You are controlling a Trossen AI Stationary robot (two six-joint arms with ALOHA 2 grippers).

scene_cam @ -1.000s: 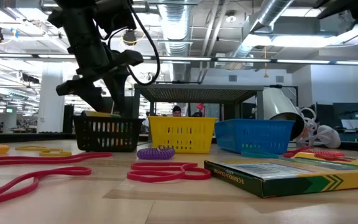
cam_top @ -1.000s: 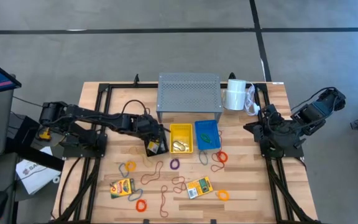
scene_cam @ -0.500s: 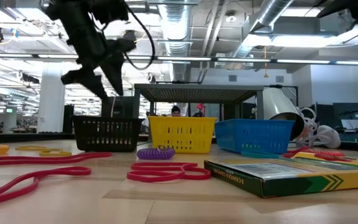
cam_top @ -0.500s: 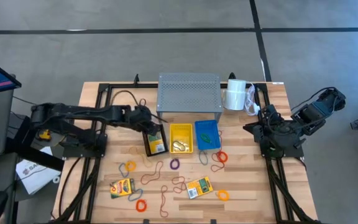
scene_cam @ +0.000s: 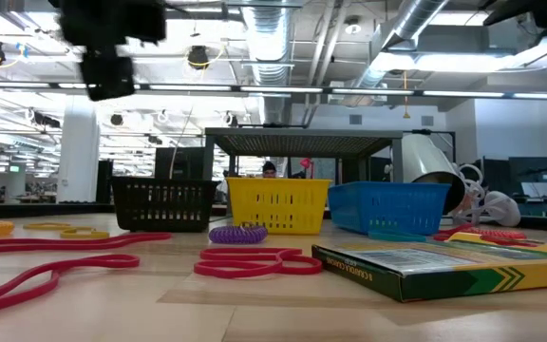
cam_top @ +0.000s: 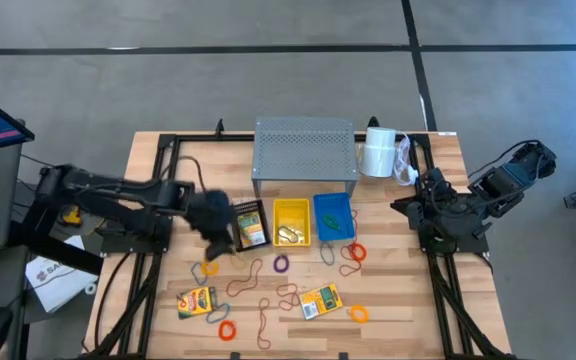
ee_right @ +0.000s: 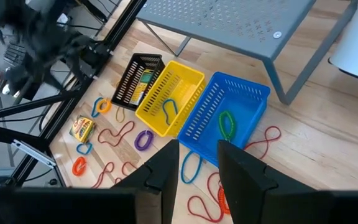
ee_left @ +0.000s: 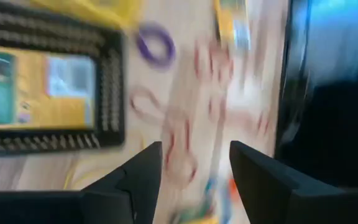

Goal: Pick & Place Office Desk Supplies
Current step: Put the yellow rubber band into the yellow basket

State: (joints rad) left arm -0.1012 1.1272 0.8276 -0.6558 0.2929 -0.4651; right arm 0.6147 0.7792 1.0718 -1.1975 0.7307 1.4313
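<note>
My left gripper (cam_top: 216,232) hovers open above the table, just left of the black basket (cam_top: 249,224); in its wrist view (ee_left: 194,180) nothing lies between the fingers. A yellow-and-green crayon box (cam_top: 253,228) lies flat inside that basket. Two more crayon boxes (cam_top: 196,301) (cam_top: 320,301) lie flat on the table near the front edge. Rubber-band loops are scattered about them, among them a purple one (cam_top: 281,264) and an orange one (cam_top: 228,329). My right gripper (ee_right: 199,163) waits open at the table's right side, touching nothing.
The yellow basket (cam_top: 291,221) and the blue basket (cam_top: 333,216), each with bands inside, stand right of the black one. Behind them stand the grey perforated riser (cam_top: 304,150) and the white roll (cam_top: 377,153). Black frame rails (cam_top: 163,190) run along both table sides.
My left gripper has risen from over the black basket and swung fast toward the table's left and near edges, so it now hangs beside the basket. The crayon box stays in the basket. The right arm has kept still.
</note>
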